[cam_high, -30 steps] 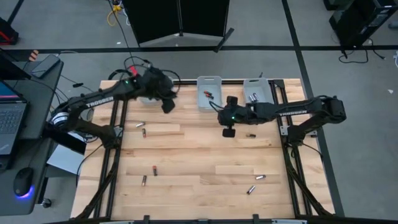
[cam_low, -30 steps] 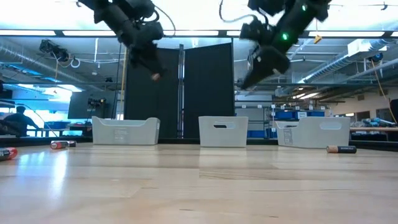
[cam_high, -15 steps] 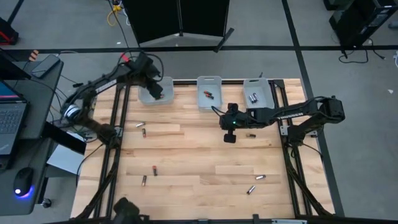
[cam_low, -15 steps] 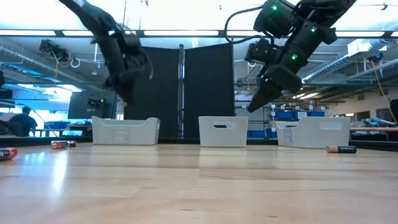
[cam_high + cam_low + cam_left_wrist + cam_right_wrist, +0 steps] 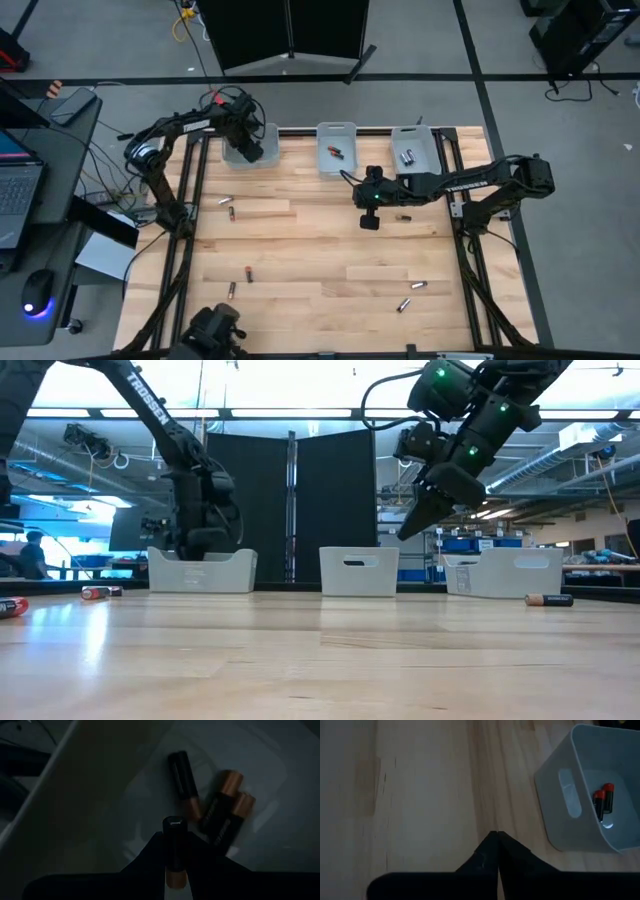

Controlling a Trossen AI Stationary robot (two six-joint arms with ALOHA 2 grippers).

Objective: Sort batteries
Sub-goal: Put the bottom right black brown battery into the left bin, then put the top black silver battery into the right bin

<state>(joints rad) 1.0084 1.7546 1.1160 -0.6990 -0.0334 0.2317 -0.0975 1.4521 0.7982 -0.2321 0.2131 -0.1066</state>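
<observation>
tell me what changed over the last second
The left tool swung from above the table back to the left bin and dipped into it, shut on a battery above three already inside. The right tool came down a little toward the table, shut and empty. The loose batteries on the table and the other bins stayed put.

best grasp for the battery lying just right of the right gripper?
Probably from straight above, fingers across the middle of the battery. It lies flat and alone on the table, long axis roughly left-right, so close the right gripper front-to-back across its width.
</observation>
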